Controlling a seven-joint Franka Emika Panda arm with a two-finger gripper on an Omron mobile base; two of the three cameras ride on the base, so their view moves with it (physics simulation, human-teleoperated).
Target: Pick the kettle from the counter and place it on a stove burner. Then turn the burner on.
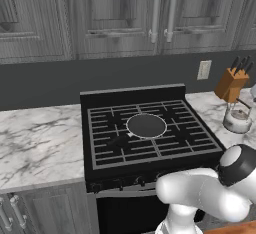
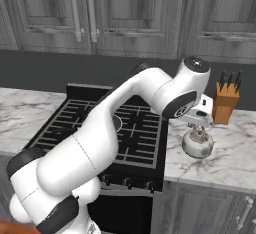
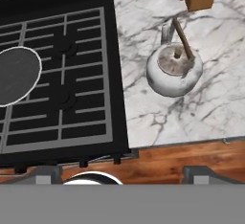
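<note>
Squat and shiny, the silver kettle (image 3: pixel 173 72) with arched handle and short spout sits on the marble counter (image 3: pixel 210 108) right of the stove burner (image 3: pixel 67 98); gripper (image 2: pixel 200 121) above, jaws spread.

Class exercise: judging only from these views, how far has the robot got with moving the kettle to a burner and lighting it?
Done: nothing visible; the kettle sits on the counter right of the stove, beside the knife block. In hand: the gripper hangs open above the kettle, not gripping it. Left: grasp, lift, set it on a stove burner, then turn that burner on.
</note>
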